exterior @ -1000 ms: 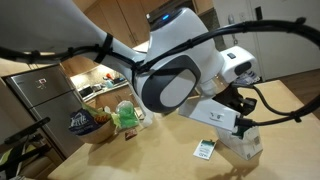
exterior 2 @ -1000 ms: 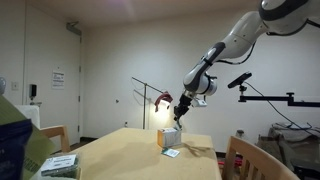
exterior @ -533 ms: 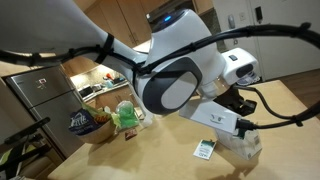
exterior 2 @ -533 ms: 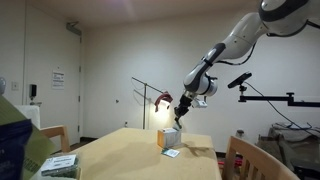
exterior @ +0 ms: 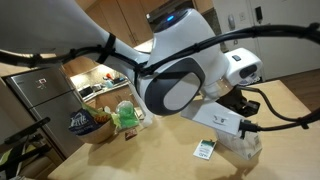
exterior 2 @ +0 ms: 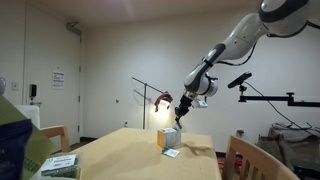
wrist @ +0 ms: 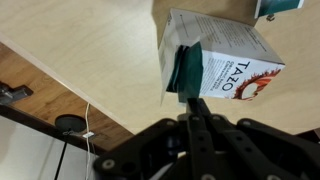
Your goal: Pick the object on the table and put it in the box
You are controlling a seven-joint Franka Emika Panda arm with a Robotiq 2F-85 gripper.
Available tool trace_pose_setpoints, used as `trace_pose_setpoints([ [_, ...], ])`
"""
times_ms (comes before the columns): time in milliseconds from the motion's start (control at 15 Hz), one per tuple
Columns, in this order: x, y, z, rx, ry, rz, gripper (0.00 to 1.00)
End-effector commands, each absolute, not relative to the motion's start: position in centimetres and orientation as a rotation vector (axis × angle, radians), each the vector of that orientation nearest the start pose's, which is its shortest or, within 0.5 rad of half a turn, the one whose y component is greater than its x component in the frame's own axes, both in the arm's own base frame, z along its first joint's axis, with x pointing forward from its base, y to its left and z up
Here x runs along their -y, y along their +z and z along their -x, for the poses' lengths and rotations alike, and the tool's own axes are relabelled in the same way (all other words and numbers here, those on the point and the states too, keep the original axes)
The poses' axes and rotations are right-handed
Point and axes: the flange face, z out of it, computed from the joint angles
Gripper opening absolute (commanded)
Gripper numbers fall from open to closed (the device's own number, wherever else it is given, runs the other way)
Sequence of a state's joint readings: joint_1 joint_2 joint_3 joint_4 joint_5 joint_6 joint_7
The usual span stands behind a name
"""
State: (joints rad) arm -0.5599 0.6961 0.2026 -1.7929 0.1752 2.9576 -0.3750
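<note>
While the arm point(exterior 2: 225, 45) hung over the far end of the table point(exterior 2: 120, 142), we saw the gripper point(wrist: 195, 108) pinched narrow in the wrist view, fingers pressed onto one edge of the dark teal packet point(wrist: 186, 72). So the fingers had just closed and the packet was at the box, held on edge in the grip!

It stood right at the left end of the box point(wrist: 235, 62), the white carton with green patches and a round red mark, overlapping that end in the wrist view. We could not tell whether its tip was already inside an opening or only lined up in front of it. In both exterior views the gripper sat just above the box, and a white packet point(exterior: 205, 150) lay flat on the table just beside the box, untouched.

We judged this to be the placing step, with the task well along. The next move called for easing the packet straight down into the box, keeping it on edge so it cleared the rim, and only then spreading the fingers. Letting go too soon could drop it outside, beside the other packet.
</note>
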Motion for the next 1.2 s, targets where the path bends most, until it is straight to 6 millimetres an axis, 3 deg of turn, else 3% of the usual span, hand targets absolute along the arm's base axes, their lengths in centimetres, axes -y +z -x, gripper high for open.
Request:
trace_pose_setpoints([
  [0,27.2,21.1,-64.2,-0.328,-0.771,3.0,0.0],
  [800,26.4,19.1,-65.8,-0.31,-0.742,2.911,0.0],
  [1133,27.7,18.1,-65.6,-0.327,-0.69,2.849,0.0],
])
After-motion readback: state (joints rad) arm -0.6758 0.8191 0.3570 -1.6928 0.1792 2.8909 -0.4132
